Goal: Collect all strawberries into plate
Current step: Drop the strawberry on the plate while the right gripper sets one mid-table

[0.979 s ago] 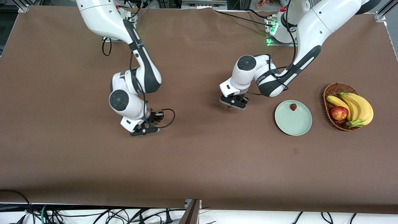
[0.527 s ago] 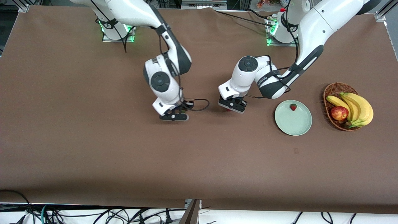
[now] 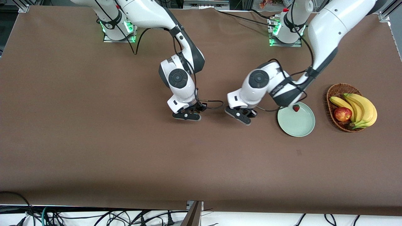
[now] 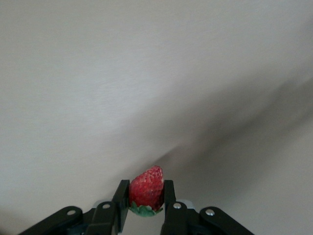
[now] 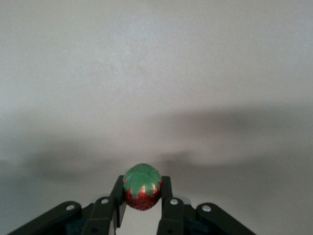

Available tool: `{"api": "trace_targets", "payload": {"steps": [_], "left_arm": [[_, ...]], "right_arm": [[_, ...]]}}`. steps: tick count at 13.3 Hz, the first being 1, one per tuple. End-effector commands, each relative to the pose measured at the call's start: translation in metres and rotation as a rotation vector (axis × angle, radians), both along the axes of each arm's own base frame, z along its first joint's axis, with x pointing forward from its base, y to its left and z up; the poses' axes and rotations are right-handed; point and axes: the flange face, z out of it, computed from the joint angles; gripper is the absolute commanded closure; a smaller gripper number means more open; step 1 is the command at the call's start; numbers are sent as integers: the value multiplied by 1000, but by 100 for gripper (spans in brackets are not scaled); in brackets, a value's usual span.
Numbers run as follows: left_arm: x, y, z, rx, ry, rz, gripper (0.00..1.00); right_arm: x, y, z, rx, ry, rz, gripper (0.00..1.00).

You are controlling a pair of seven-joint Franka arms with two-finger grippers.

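The pale mint-green plate lies toward the left arm's end of the table, with one strawberry on it near its rim. My left gripper hangs over the bare cloth just beside the plate. It is shut on a second strawberry, red tip pointing away from the wrist. My right gripper is over mid-table and is shut on a third strawberry, its green cap facing the camera. Both held berries are hidden in the front view.
An oval wicker basket with bananas and a red apple stands beside the plate, toward the left arm's end. Brown cloth covers the table. The arms' bases stand along the table edge farthest from the front camera.
My right gripper has swept a long way toward the plate with its strawberry. My left gripper has shifted a little toward the plate with its berry.
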Motion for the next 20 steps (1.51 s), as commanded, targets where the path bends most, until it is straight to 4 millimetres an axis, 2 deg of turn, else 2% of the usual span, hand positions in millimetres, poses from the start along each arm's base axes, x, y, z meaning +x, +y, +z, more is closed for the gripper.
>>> {"api": "trace_targets", "payload": {"steps": [1, 4, 6, 7, 9, 11, 12, 14, 15, 16, 17, 18, 19, 20], "left_arm": [[18, 43, 35, -49, 38, -95, 87], [34, 106, 52, -78, 105, -210, 87], [41, 150, 66, -89, 122, -302, 87], [44, 176, 65, -95, 129, -352, 87], [46, 213, 61, -109, 141, -460, 87], [41, 238, 50, -123, 158, -519, 83], [37, 255, 43, -130, 165, -512, 77], [29, 270, 28, -140, 161, -532, 77], [24, 275, 19, -155, 146, -531, 77], [15, 272, 7, -174, 117, -532, 77], [5, 270, -7, -191, 86, -531, 77], [1, 279, -17, -183, 76, -525, 76], [1, 279, -17, -173, 73, -535, 65], [2, 276, -16, -171, 71, -540, 34]], "right_arm": [[3, 3, 5, 11, -2, -7, 87], [-4, 11, 3, 17, 8, -54, 87], [-23, 35, 4, 33, 13, -78, 87], [-32, 48, 1, 59, 4, -105, 86], [-55, 75, -18, 106, -19, -155, 84], [-77, 101, -38, 145, -66, -189, 82], [-82, 113, -40, 161, -74, -202, 82], [-83, 126, -39, 179, -78, -228, 73], [-83, 126, -39, 180, -80, -227, 46], [-83, 126, -37, 181, -81, -226, 7], [-82, 127, -32, 185, -84, -226, 0], [-79, 124, -28, 184, -88, -227, 0], [-75, 122, -20, 180, -81, -230, 0], [-68, 114, -13, 158, -74, -232, 0]]}}
